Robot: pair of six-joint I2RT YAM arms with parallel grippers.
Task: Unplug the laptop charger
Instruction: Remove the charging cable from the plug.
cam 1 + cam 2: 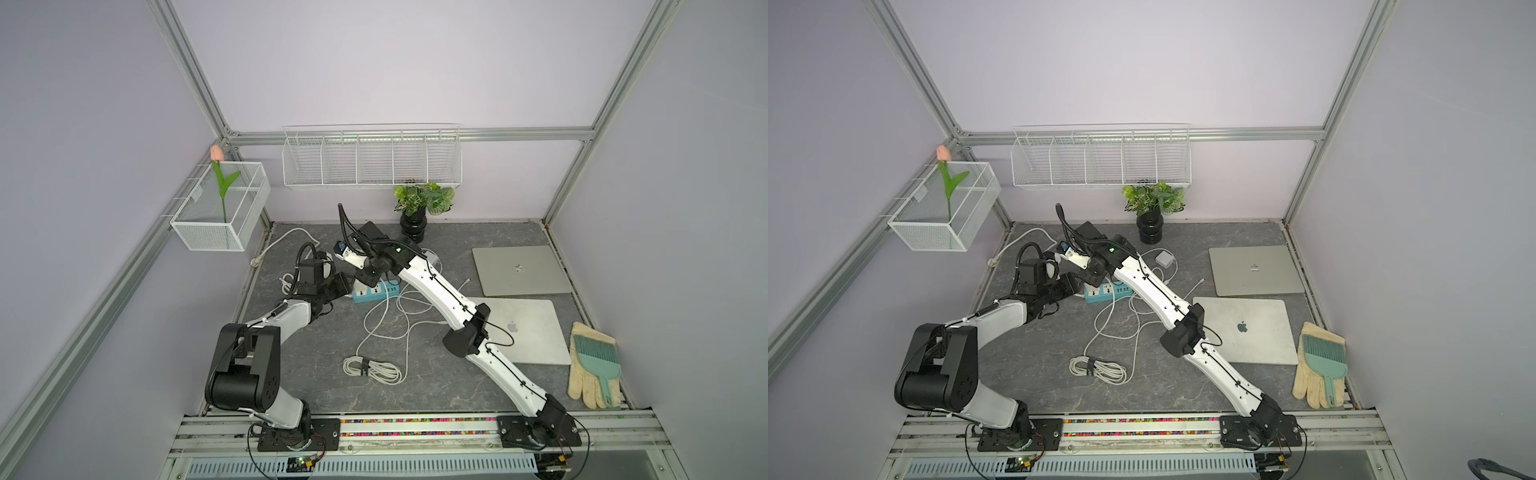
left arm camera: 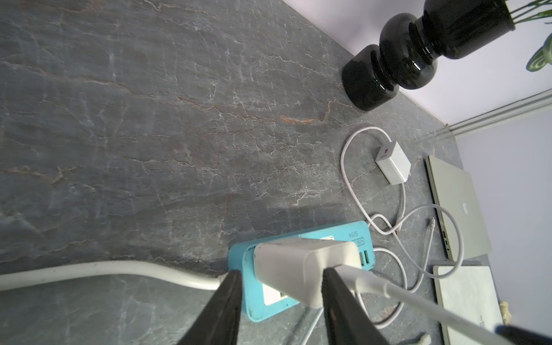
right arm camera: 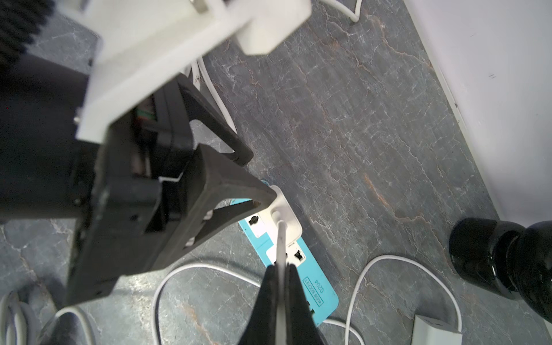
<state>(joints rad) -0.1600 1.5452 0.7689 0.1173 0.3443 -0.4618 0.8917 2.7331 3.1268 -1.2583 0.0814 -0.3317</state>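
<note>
Left wrist view: left fingers point(image 2: 221, 310) stand apart, straddling the charger point(image 2: 301, 268), probably to pull it from the strip point(image 2: 355, 233); right fingers point(image 3: 295, 298) pinch its cable point(image 3: 280, 239).

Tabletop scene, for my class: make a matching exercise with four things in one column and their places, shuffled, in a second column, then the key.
Things
1. tulip
2. brush
3. white charger
4. charger's cable

Places
A. pinched in the right pincer
B. lying on the glove
C. standing in the mesh basket
D. seated on the blue power strip

Pairs: 1-C, 2-B, 3-D, 4-A
</note>
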